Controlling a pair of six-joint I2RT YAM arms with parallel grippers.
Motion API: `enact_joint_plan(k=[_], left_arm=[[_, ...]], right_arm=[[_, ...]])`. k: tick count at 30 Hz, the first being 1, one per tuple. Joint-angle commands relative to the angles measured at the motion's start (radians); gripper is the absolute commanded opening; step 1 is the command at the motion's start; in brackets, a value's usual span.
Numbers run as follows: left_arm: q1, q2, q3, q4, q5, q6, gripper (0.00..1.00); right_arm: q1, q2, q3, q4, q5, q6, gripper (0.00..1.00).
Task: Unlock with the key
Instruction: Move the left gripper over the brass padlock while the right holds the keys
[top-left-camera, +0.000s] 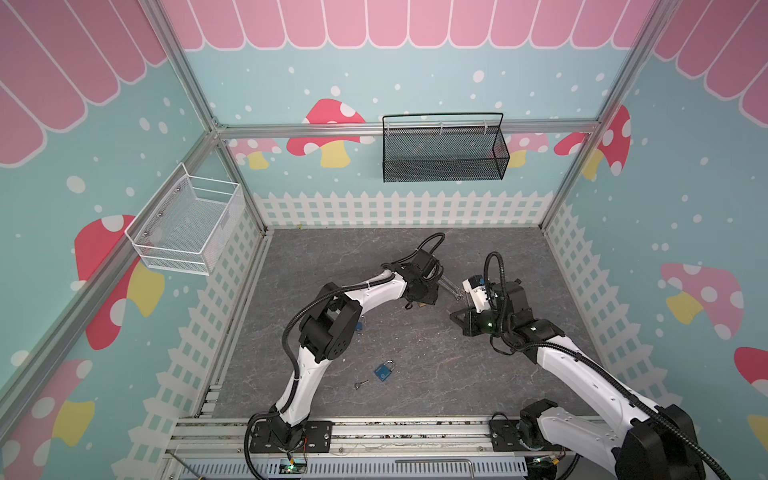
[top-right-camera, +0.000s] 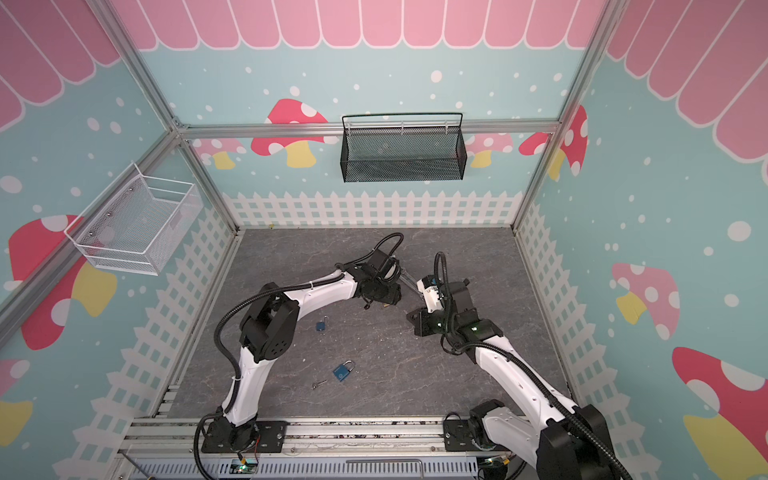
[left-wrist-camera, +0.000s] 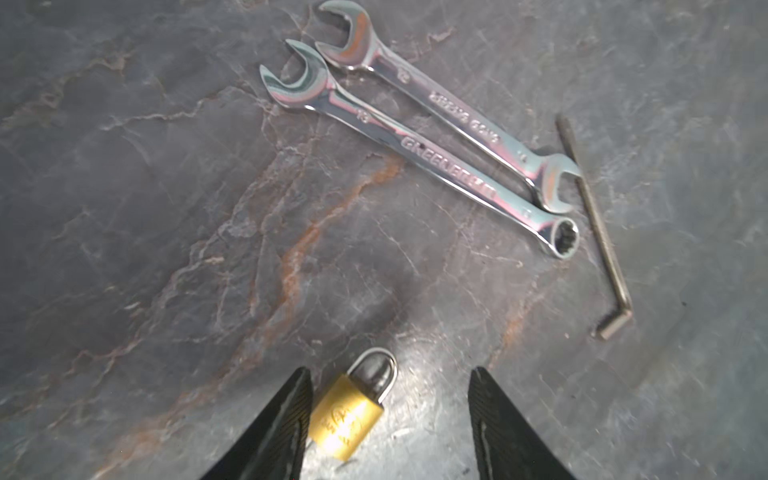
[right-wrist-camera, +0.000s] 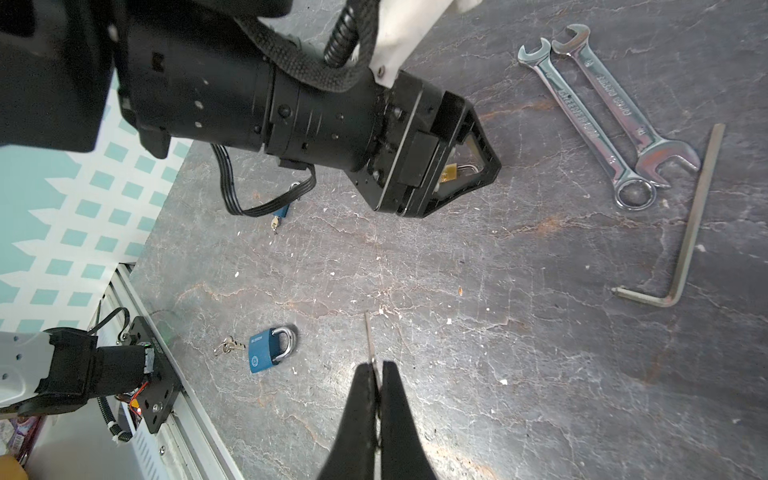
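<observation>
Left gripper (left-wrist-camera: 390, 411) has its fingers apart astride the brass padlock (left-wrist-camera: 347, 419), which lies on the table (left-wrist-camera: 166, 208) ungripped; right gripper (right-wrist-camera: 376, 368) is clamped on the key (right-wrist-camera: 368, 334); shackle looks closed; gripping, insertion and turning remain.

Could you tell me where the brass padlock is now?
In the left wrist view the brass padlock lies on the table between the fingers of the open left gripper, just short of the two wrenches.
</observation>
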Motion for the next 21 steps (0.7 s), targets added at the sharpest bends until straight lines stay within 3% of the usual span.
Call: enact_joint_plan(k=[1,8,21], left_arm=[[-0.007,0.042,0.075,-0.081,-0.061,-0.018,0.6],[-0.012,0.094,0.143,-0.148,-0.058,-0.043,0.6],[-0.062,0.127,0.193,-0.262,-0.172,-0.094,0.54]], right_arm=[[-0.002,0.014,-0.005,0.008,0.005,-0.019,0.0],[-0.004,0.012,-0.003,0.012,0.008,-0.028,0.0],[-0.004,0.0,-0.011,0.012,0.003,-0.043,0.0]])
